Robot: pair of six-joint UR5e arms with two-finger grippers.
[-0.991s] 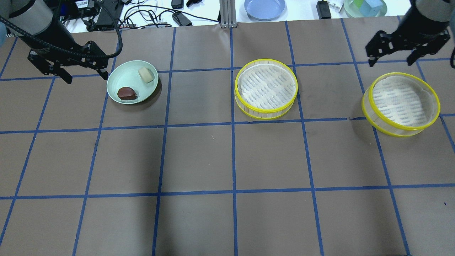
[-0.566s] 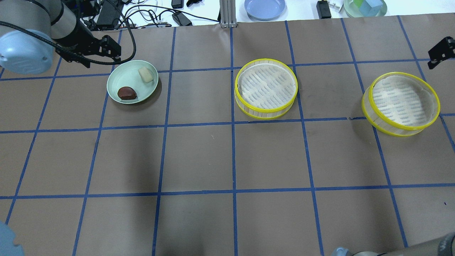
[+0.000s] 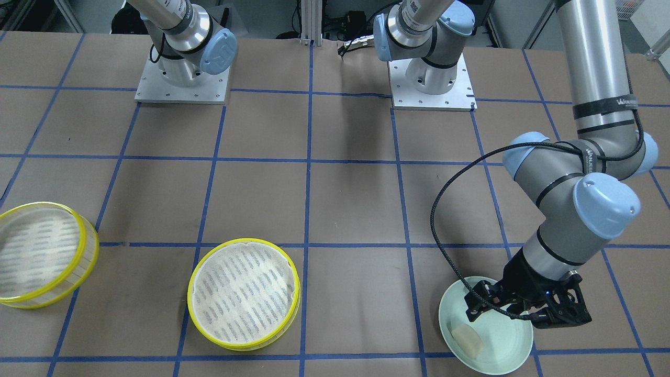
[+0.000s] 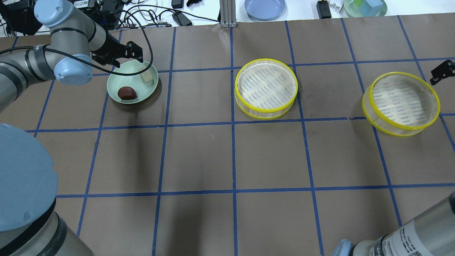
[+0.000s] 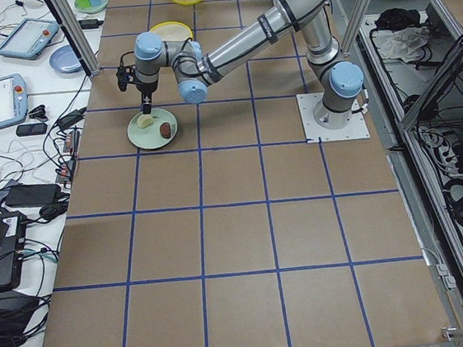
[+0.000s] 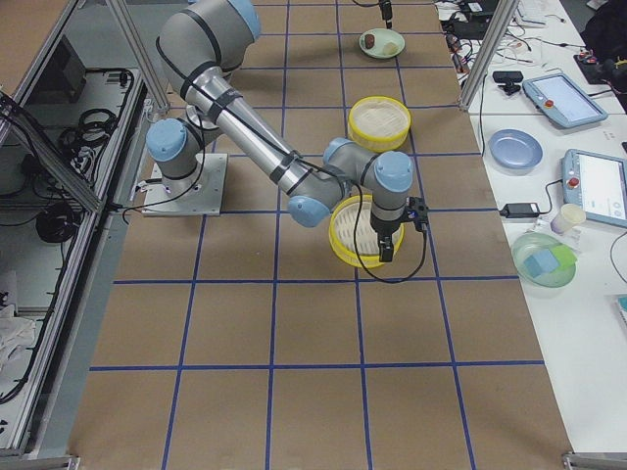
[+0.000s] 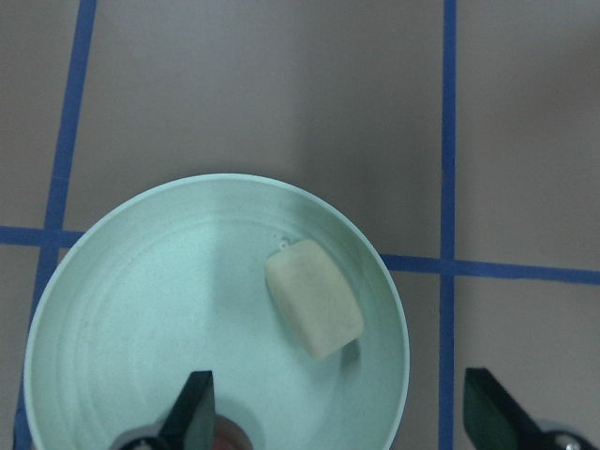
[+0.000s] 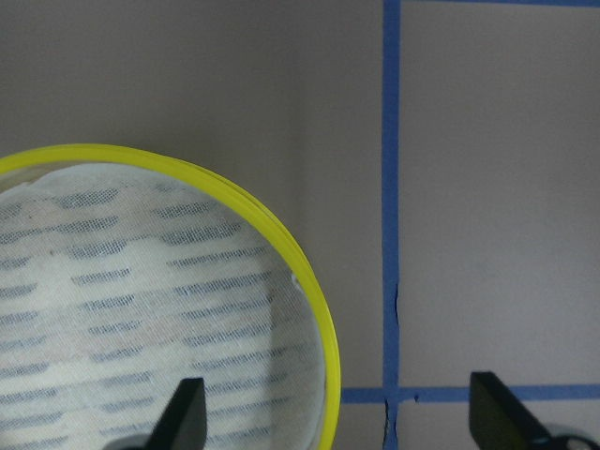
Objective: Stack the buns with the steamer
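A cream bun and a reddish-brown bun lie in a pale green plate at the far left. My left gripper hovers open over the plate's far side. Its wrist view shows the cream bun just ahead of its open fingertips. In the front-facing view the gripper hides the brown bun. Two yellow-rimmed steamer tiers stand apart, one in the middle and one at the right. My right gripper is open above the right tier's rim.
The plate stands about two grid squares left of the middle tier. Cables, a blue plate and a bowl of blocks lie on the white bench beyond the table's far edge. Blue tape lines grid the brown table.
My left arm has swung in, carrying its gripper rightward over the plate's far side. My right gripper has moved toward the view's right edge, beside the right tier. Buns and tiers have not moved.
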